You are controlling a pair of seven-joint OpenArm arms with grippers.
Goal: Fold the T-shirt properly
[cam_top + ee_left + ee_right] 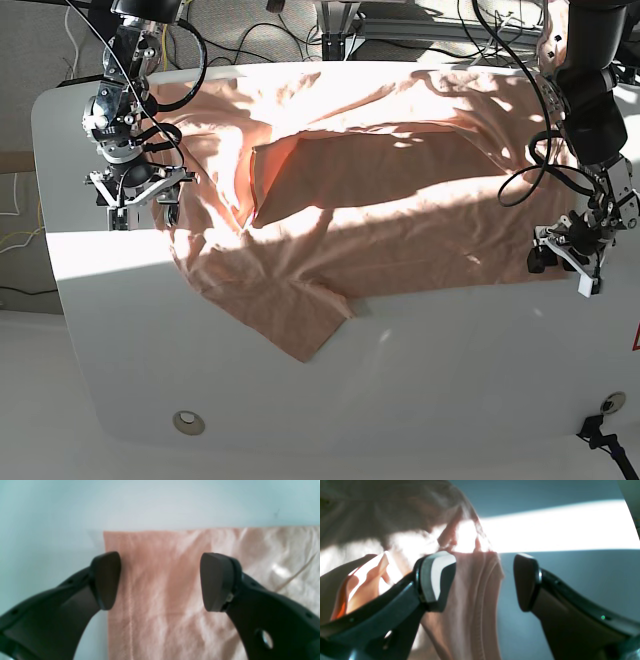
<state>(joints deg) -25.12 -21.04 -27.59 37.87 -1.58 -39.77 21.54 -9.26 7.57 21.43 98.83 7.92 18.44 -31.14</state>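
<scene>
Left gripper agape over T-shirt hem corner.

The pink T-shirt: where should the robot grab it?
Probably the salmon-pink wrinkly T-shirt is best pinched at its flat hemmed corner, coming from above. The open left gripper already straddles that edge, which lies smooth on the white table.

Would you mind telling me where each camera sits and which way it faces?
Left wrist: on the left arm, looking down past the open left gripper at a T-shirt corner.
Right wrist: on the right arm, looking past the open right gripper at the shirt's ribbed edge.
Base: overhead, facing down on the table and both arms.
All views share the T-shirt.
</scene>
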